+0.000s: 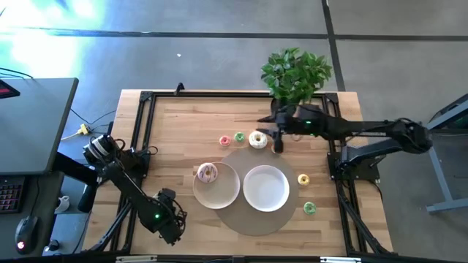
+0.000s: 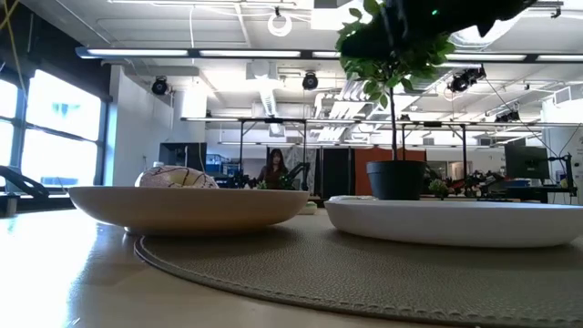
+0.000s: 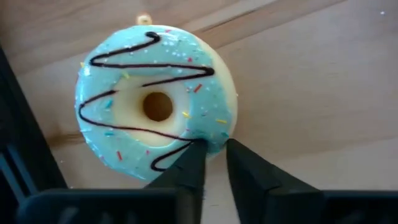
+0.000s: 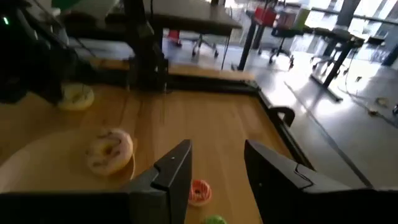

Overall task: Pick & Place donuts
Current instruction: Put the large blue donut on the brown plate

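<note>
The left gripper [image 1: 170,223] sits low at the table's near-left edge, and its wrist camera shows a light-blue-iced donut [image 3: 155,106] lying flat on the wood right at its fingertips [image 3: 193,163]. The two fingers are nearly together, with only a thin gap between them, and their tips touch the donut's edge — they hold nothing.

Further right, a pink donut [image 1: 208,173] rests in the left white plate [image 1: 227,193], toward its far left edge; an empty second plate [image 1: 266,188] stands just beside it, both on a round tan mat [image 1: 248,219].

Beyond the plates lie a tiny red-pink donut [image 1: 225,141], a tiny green one [image 1: 239,136] and the cream-white donut [image 1: 257,139] — this last just beside the right gripper [image 1: 278,143], whose fingers [image 4: 177,171] stand apart and empty above the wood, near the potted plant [image 1: 296,73]. A tiny yellow donut [image 1: 303,179] and another tiny green donut [image 1: 308,208] lie on the plates' right side.
</note>
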